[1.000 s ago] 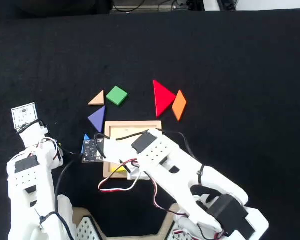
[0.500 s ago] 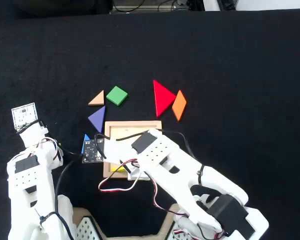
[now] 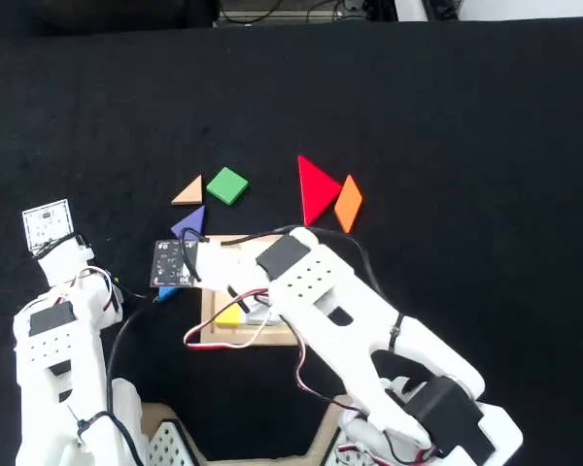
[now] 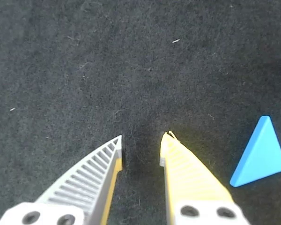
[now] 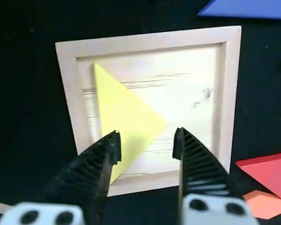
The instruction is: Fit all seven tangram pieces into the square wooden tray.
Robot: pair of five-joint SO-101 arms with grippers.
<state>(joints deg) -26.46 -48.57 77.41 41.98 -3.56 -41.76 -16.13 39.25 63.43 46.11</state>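
The square wooden tray holds a yellow triangle lying flat against one wall. My right gripper hangs open over that triangle, its fingers straddling the tip. In the high view the right arm covers much of the tray, and a bit of the yellow triangle shows. My left gripper stands open above bare cloth, with a light blue triangle off to one side. A purple triangle, peach triangle, green square, red triangle and orange parallelogram lie beyond the tray.
The left arm sits at the near left, a tag card just beyond it. Black cloth covers the whole table. The light blue triangle is partly hidden under the right arm's wrist board.
The right arm's wrist has swung toward the far side of the tray, uncovering more of the yellow triangle. The left arm has not moved.
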